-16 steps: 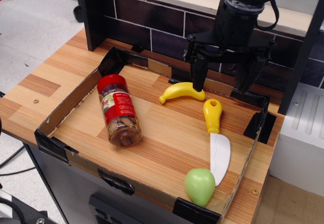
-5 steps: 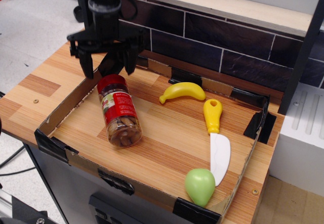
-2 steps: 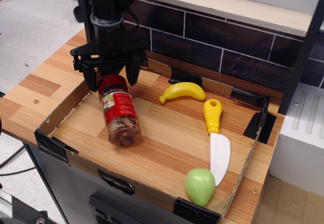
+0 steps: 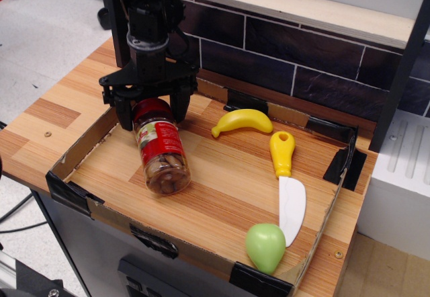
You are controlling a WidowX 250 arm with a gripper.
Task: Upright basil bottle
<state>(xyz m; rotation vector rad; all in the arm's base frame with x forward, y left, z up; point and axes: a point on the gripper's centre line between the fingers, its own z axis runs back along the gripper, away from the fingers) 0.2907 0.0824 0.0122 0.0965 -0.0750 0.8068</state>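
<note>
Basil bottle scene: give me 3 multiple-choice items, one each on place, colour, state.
1. Where is the tool?
A. over the knife
B. at the bottle's cap end
C. outside the tray

2. What colour is the knife handle?
A. yellow
B. red
C. green

3. How is the bottle?
A. upright
B. lying on its side
C. lifted clear of the tray

Answers:
1 B: the tool has a finger either side of the red cap of the bottle, inside the tray.
2 A: the knife has a yellow handle and white blade.
3 B: the bottle lies on the tray floor, base toward the camera.
</note>
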